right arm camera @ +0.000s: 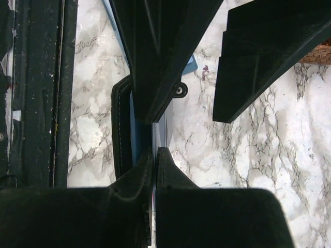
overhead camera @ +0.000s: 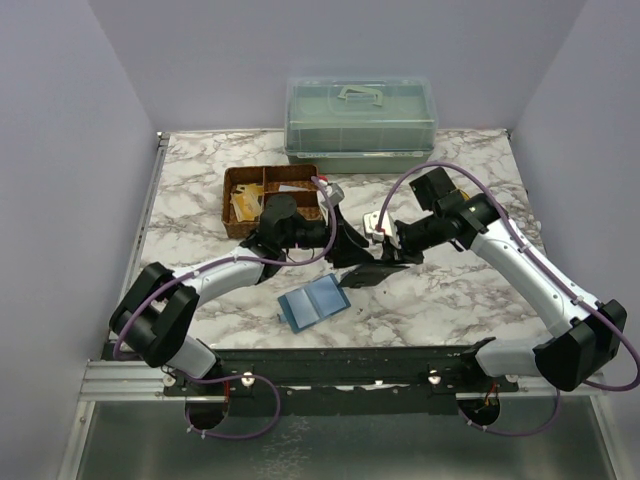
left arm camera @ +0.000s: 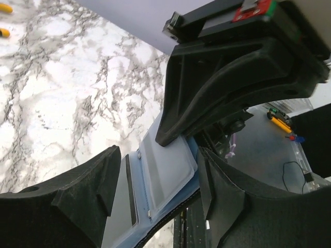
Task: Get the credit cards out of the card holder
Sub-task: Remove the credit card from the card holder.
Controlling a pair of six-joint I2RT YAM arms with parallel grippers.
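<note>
Right gripper [right arm camera: 155, 153] is clamped tight on a thin edge of the card holder [overhead camera: 362, 274], right at its fingertips. A pale strip sits between the pads; can't tell if it is a card or a flap. No card can be made out anywhere else.

The holder is open. In the right wrist view its black stitched outside runs along one side of the closed fingers and the blue-grey inside sits just ahead of them.

Left gripper [overhead camera: 338, 232] has its jaws apart with nothing clamped. It meets the holder from the opposite side, tip to tip with the right gripper. One left finger [right arm camera: 155, 62] lies against the blue-grey inside just ahead of the right fingertips. The other left finger [right arm camera: 264, 57] is off to the side over bare marble table [overhead camera: 200, 180], apart from the holder. The snap tab [right arm camera: 179, 90] pokes out between the two.

In the left wrist view, a right-gripper finger [left arm camera: 227, 77] crosses the gap between the left jaws. It presses on the pocket panel and blocks only a small part of the holder.

Around the hands:
- A light-blue folder [overhead camera: 313, 303] lies flat just beside the holder, on the arm-base side of both grippers.
- A brown divided basket [overhead camera: 240, 228] sits just behind the left wrist.
- A clear green lidded box [overhead camera: 360, 115] is well beyond both hands at the far edge.
</note>
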